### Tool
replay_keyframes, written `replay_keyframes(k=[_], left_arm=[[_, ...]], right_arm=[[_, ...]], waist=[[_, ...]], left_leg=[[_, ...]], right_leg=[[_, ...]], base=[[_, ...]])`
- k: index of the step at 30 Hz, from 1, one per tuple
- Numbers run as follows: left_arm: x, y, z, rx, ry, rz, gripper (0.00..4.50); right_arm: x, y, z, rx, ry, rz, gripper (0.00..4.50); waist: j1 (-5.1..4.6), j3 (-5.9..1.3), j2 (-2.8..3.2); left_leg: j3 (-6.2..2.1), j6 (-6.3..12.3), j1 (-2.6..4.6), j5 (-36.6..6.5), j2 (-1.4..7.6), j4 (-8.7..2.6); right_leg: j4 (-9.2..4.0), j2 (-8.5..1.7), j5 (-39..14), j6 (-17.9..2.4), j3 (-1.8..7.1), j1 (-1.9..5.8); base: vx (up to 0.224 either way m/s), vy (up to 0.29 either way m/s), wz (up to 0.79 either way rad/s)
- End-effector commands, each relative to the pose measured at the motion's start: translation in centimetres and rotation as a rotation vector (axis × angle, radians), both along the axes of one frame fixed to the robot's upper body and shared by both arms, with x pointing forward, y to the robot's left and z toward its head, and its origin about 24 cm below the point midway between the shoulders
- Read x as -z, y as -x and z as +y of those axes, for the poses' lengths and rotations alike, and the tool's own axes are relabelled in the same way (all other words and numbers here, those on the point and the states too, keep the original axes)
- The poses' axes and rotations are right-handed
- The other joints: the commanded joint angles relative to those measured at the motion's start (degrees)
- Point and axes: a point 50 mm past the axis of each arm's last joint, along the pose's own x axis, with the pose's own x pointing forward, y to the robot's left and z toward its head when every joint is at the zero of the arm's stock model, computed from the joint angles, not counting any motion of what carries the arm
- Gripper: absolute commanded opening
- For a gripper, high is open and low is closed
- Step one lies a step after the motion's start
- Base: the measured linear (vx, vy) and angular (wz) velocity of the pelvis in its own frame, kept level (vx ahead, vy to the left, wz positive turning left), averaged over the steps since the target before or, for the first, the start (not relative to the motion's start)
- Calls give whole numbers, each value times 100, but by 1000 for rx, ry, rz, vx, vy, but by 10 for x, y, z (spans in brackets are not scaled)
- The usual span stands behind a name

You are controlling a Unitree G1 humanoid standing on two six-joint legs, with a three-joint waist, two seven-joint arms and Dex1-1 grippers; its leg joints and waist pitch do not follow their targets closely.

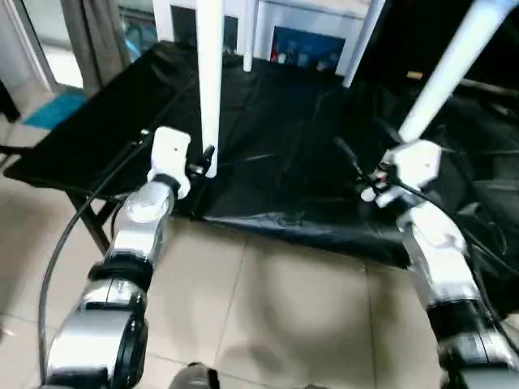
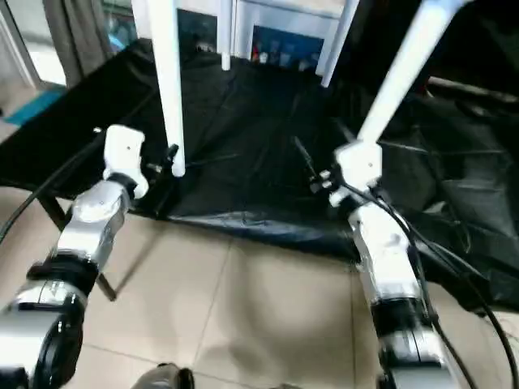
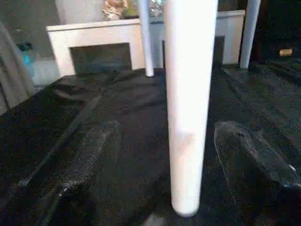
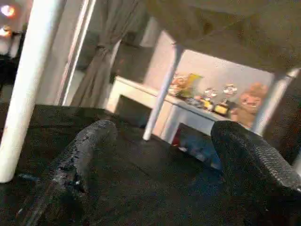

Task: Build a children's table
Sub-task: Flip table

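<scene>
Standing on the black-sheeted worktop (image 1: 268, 113), the children's table (image 1: 212, 81) has its top cut off above; four white legs reach down to the sheet; the left pincer (image 3: 181, 155) is spread wide around the near-left leg (image 3: 188, 94) without touching it; the right pincer (image 4: 160, 155) gapes wide and empty beside the near-right leg (image 1: 446, 73), whose foot is hidden behind the wrist.

White tube legs (image 1: 210, 73) stand on the black-sheeted table (image 1: 276, 121).
</scene>
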Motion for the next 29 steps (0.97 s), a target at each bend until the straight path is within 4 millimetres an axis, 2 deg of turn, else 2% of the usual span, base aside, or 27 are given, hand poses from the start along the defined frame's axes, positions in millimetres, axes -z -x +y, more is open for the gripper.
replay_keyframes(k=[1,3,4,5,6,7,8,9,10,11,13,14,15,16,17,18,19,20,21,22,23,24,25,26,27,28,29], left_arm=[[-2,11,1,12,66,-36,354],[-1,23,1,34,93,-59,354],[0,28,0,42,108,-62,354],[2,49,-7,84,156,-61,354],[3,58,-11,101,165,-60,354],[6,65,-17,109,155,-30,354],[8,67,-18,109,150,-22,354],[11,72,-21,62,140,11,354],[12,76,-22,32,134,19,354],[11,82,-22,23,114,14,354],[9,86,-22,24,97,5,354],[9,87,-22,14,98,4,354],[8,90,-21,5,103,12,354],[7,92,-21,5,92,9,354],[6,93,-21,2,89,5,354],[5,94,-21,0,86,6,354],[4,94,-18,-34,83,6,354],[4,95,-18,-36,83,7,354],[4,95,-16,-64,72,7,354],[4,97,-11,-113,58,6,354],[4,97,-11,-113,58,6,354],[5,99,-6,-172,55,-2,354],[5,99,-6,-172,55,-2,354],[7,102,-2,-218,53,-1,354],[7,103,-1,-226,53,2,354],[10,106,2,-239,55,24,354],[11,107,2,-237,55,31,354]], right_arm=[[15,8,-14,133,-28,109,358],[24,16,-19,203,-66,161,358],[27,19,-19,216,-83,184,358],[38,32,-16,231,-161,291,358],[42,37,-14,228,-190,332,358],[42,42,-12,227,-176,336,358],[42,43,-11,228,-168,332,358],[41,46,-9,232,-158,333,358],[41,49,-8,230,-168,343,358],[40,53,-6,228,-171,351,358],[39,56,-5,225,-157,347,358],[38,58,-4,229,-155,344,358],[37,60,-3,235,-157,352,358],[37,61,-2,242,-165,365,358],[37,62,-2,246,-168,375,358],[37,63,-2,248,-169,381,358],[38,64,-1,249,-174,391,358],[38,64,-1,249,-174,392,358],[38,64,-2,255,-174,397,358],[39,65,-3,266,-175,405,358],[39,65,-3,266,-175,405,358],[38,67,-5,280,-184,408,358],[38,67,-5,280,-184,408,358],[37,68,-6,287,-184,409,358],[37,68,-6,286,-182,410,358],[37,70,-7,279,-169,413,358],[37,70,-7,278,-166,413,358]], waist=[[-69,-363,91],[-70,-415,147],[-89,-400,133],[-95,-403,149],[-110,-393,153],[-136,-409,179],[-136,-409,179],[-184,-376,161],[-216,-356,169],[-233,-320,180],[-255,-316,172],[-316,-288,173],[-322,-288,181],[-368,-271,175],[-389,-255,187],[-438,-231,205],[-449,-200,274],[-454,-204,311],[-341,-171,377],[-205,-203,324],[-172,-276,143],[-235,-252,-60],[-290,-245,-99],[-195,-227,62],[-190,-314,173],[-253,-267,172],[-323,-324,256]], left_leg=[[-456,-907,418,-3650,513,-639],[-502,-974,422,-3611,518,-637],[-502,-952,379,-3522,531,-675],[-519,-911,326,-3360,569,-750],[-506,-872,300,-3335,553,-751],[-480,-890,335,-3384,546,-741],[-480,-890,335,-3384,546,-741],[-442,-925,392,-3596,482,-670],[-477,-941,363,-3610,488,-670],[-503,-935,355,-3678,487,-680],[-523,-946,369,-3757,472,-667],[-558,-985,353,-3902,453,-672],[-569,-1005,373,-3974,454,-669],[-600,-1022,373,-4110,450,-682],[-619,-1039,366,-4199,451,-702],[-639,-1096,348,-4437,457,-761],[-639,-1206,347,-4875,490,-905],[-615,-1270,287,-5093,523,-1036],[-443,-1353,-68,-5543,634,-1521],[-294,-1368,-234,-5564,607,-1601],[-77,-1260,82,-4661,475,-1405],[-484,-986,832,-2964,174,397],[-716,-616,533,-1469,-55,558],[-914,-653,-21,-820,159,-69],[-903,-809,198,-1005,275,-256],[-913,-826,360,-1857,399,-416],[-868,-906,442,-2514,433,-502]], right_leg=[[-588,-441,-2438,-787,266,-47],[-593,-468,-2452,-706,267,-21],[-596,-448,-2319,-693,272,0],[-513,-401,-1871,-692,257,60],[-519,-387,-1787,-686,259,40],[-510,-366,-1673,-695,269,16],[-510,-366,-1673,-695,269,16],[-619,-393,-2177,-592,291,-76],[-635,-417,-2452,-488,295,-43],[-699,-410,-2801,-328,274,-52],[-728,-402,-3102,-209,257,-66],[-767,-388,-3400,-110,215,-56],[-778,-387,-3482,-101,205,-63],[-788,-371,-3570,-89,164,-47],[-796,-361,-3604,-80,133,-27],[-789,-318,-3628,-45,63,25],[-719,-222,-3436,-89,-47,90],[-565,-138,-3065,-167,-97,182],[248,49,-1998,-317,-147,512],[561,87,-1467,-309,-165,635],[390,-5,-1851,-222,128,331],[-1024,-994,-4977,-188,518,-629],[-1066,-938,-5311,-134,712,-408],[-657,-667,-4172,-356,467,302],[-491,-338,-3203,-459,326,169],[-413,-122,-2601,-489,291,28],[-338,-111,-1554,-695,316,53]], base=[[0,0,0],[0,0,0],[0,0,0],[0,0,0],[0,0,0],[0,0,0],[0,0,0],[0,0,0],[0,0,0],[0,0,0],[0,0,0],[0,0,0],[0,0,0],[0,0,0],[-24,23,-23],[-24,23,-23],[-31,34,-23],[-50,29,-17],[-50,29,-17],[-88,-5,0],[-13,-89,11],[-13,-89,11],[69,-87,-11],[87,13,-25],[87,13,-25],[0,0,0],[-32,-29,24]])
